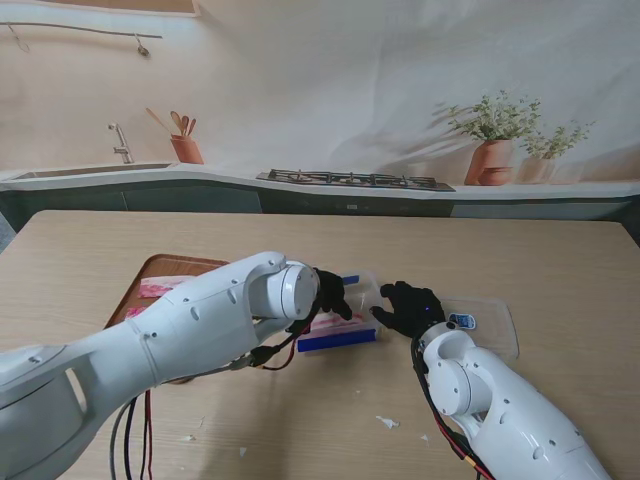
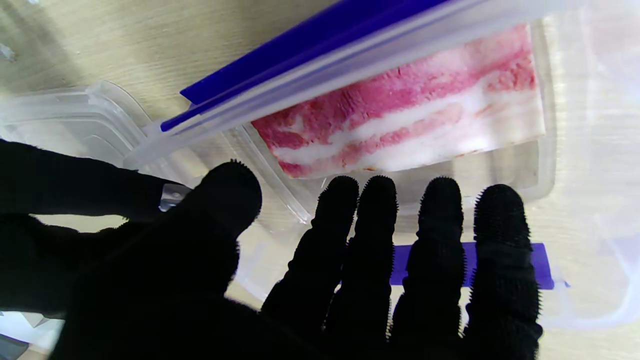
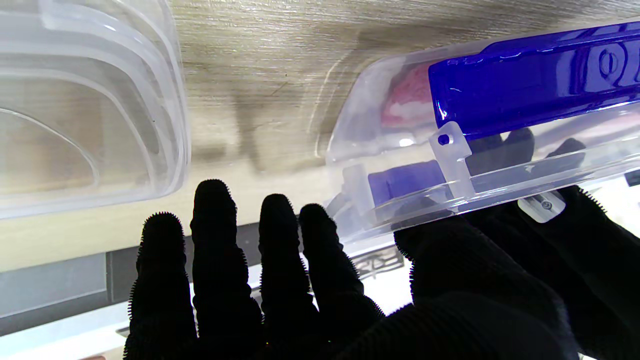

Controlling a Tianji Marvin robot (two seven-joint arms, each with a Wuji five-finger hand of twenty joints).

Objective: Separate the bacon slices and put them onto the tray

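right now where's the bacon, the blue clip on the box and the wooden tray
bacon [image 2: 400, 120], left wrist view, on the pink and white streaks of the top slice
blue clip [image 3: 530, 80], right wrist view, on its glossy face
wooden tray [image 1: 165, 268], stand view, on its far rim

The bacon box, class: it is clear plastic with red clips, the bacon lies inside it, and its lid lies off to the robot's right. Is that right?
Not quite: the clips are blue, not red, as the right wrist view shows plainly. The rest stands: the box is clear plastic, the bacon lies inside it, and the lid lies off to the robot's right.
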